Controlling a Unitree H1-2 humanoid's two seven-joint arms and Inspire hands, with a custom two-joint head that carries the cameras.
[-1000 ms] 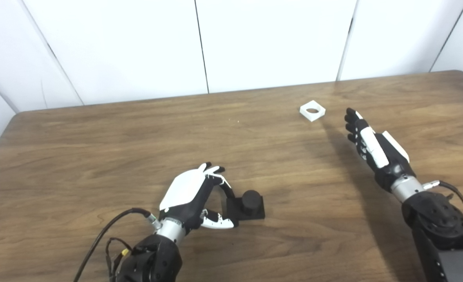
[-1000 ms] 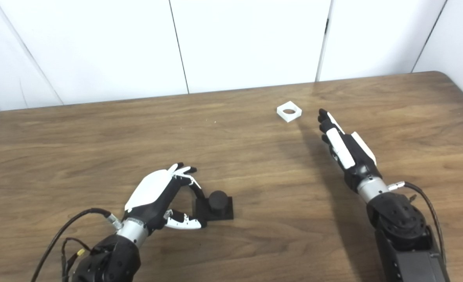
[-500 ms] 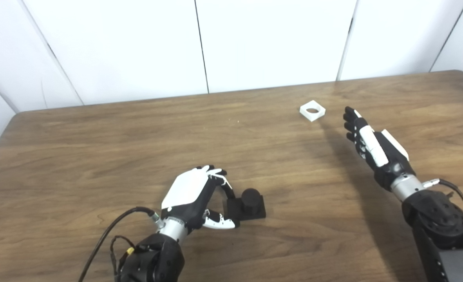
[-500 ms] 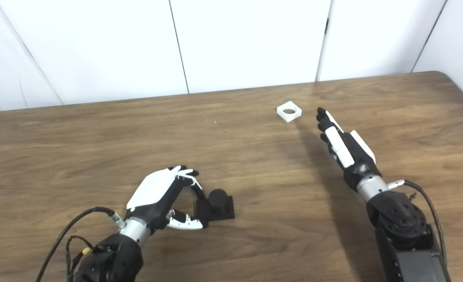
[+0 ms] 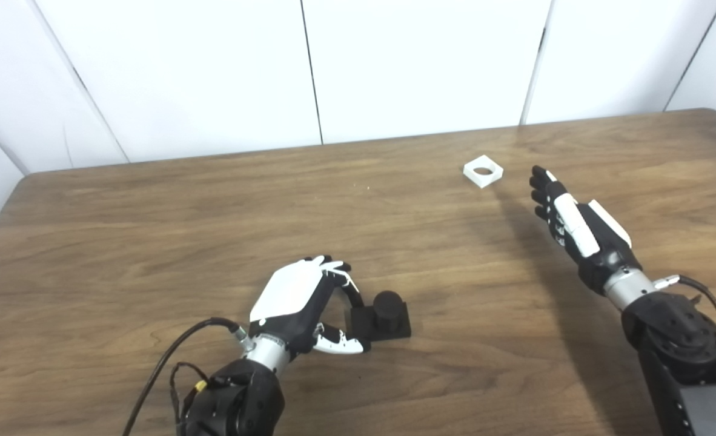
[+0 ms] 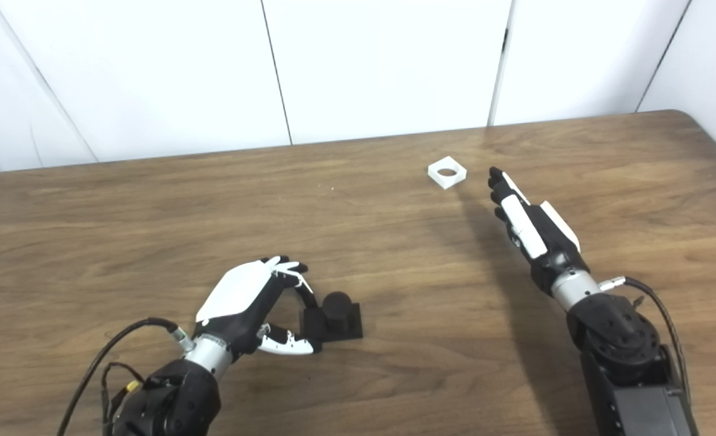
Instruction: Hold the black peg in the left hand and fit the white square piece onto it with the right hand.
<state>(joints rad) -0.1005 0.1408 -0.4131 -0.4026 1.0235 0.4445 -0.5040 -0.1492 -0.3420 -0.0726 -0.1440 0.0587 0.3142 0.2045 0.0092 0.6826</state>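
1. Wood-grain table (image 5: 152,230) fills your view; white wall panels (image 5: 418,66) stand behind its far edge.
2. Black peg (image 5: 387,304) sits near the front of the table, a little left of centre; it is a short round post, upright on a square black base (image 5: 394,330) that lies flat on the wood.
3. Your left hand (image 5: 300,300) is at the left edge of that base, back of the hand up, white cover facing the cameras; its fingers (image 5: 334,266) curl over and down toward the base's far left corner; its thumb (image 5: 340,346) reaches along the near left corner.
4. Left hand is spread, cupped around the base's left side; fingertips look to be at or touching the base, but you cannot tell from these views whether contact is made; the peg is not lifted.
5. White square piece (image 6: 447,172) lies flat on the far right part of the table, well apart from the peg; its round hole faces up; nothing touches it.
6. Your right hand (image 6: 530,227) is raised above the table on the right, fingers straight and slightly apart, pointing toward the far edge; it holds nothing.
7. Right fingertips are near the white square piece, just to its right and a bit nearer you; a clear gap of bare wood shows between them.
8. Cables (image 5: 164,363) trail from both wrists toward the bottom edge.
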